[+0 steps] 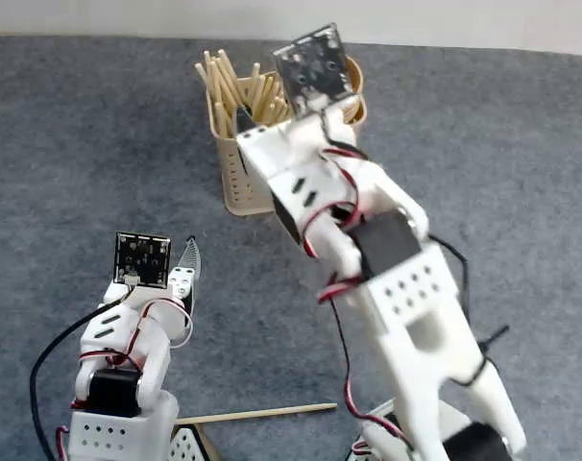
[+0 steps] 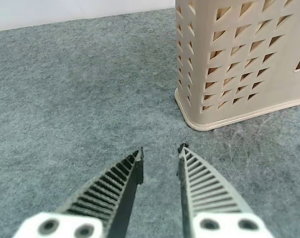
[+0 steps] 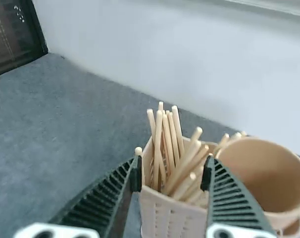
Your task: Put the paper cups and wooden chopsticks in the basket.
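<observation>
Wooden chopsticks [image 3: 166, 146] stand apparently just below the right hand [image 3: 171, 171].

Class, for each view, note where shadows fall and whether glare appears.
High view: diffuse light, no hard shadows on the mat. Left wrist view: thin shadow under the basket. Right wrist view: bright wall, no glare on the paper cup.

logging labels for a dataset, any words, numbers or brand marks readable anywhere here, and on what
No text can be read.
The basket, chopsticks and paper cup bear no print.
The camera boards on the wrists show only specks, too small to read.
</observation>
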Robot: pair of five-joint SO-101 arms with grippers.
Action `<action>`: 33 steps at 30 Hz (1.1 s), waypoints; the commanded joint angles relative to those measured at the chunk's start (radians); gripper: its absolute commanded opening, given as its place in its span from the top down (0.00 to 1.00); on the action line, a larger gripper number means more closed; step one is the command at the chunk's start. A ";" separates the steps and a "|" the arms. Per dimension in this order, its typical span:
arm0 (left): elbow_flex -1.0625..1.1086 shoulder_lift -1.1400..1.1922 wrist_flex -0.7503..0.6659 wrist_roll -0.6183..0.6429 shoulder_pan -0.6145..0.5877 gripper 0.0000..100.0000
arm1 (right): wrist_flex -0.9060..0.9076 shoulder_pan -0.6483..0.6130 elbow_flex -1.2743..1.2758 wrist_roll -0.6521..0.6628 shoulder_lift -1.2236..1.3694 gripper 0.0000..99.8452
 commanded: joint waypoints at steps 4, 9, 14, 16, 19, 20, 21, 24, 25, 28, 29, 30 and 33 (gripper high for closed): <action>-0.008 -0.013 0.003 -0.008 -0.004 0.87 | 0.091 0.030 0.064 0.012 -0.165 0.97; -0.008 -0.013 0.003 -0.008 -0.007 0.87 | 0.093 0.091 0.220 0.014 -0.292 0.99; -0.008 -0.013 0.003 -0.008 -0.007 0.87 | 0.090 0.143 0.443 0.014 -0.464 0.99; -0.008 -0.013 0.003 -0.008 -0.007 0.87 | 0.090 0.162 0.535 0.014 -0.532 0.99; -0.008 -0.013 0.003 -0.008 -0.005 0.87 | 0.088 0.197 0.642 0.012 -0.611 0.99; -0.008 -0.013 0.003 -0.008 -0.004 0.87 | 0.088 0.209 0.674 0.012 -0.634 0.99; -0.008 -0.013 0.003 -0.008 -0.004 0.87 | 0.088 0.220 0.704 0.012 -0.651 0.99; -0.008 -0.013 0.003 -0.008 -0.004 0.87 | 0.088 0.245 0.788 0.012 -0.693 0.99; -0.008 -0.013 0.003 -0.008 -0.004 0.87 | 0.088 0.252 0.814 0.012 -0.704 0.99; -0.008 -0.013 0.003 -0.009 -0.005 0.87 | 0.087 0.275 0.872 0.011 -0.727 0.99; -0.008 -0.013 0.003 -0.009 -0.005 0.87 | 0.087 0.285 0.888 0.011 -0.733 0.99; -0.008 -0.013 0.003 -0.009 -0.005 0.87 | 0.087 0.292 0.901 0.011 -0.740 0.99; -0.008 -0.013 0.003 -0.009 -0.005 0.87 | 0.025 0.331 0.960 0.011 -0.765 0.99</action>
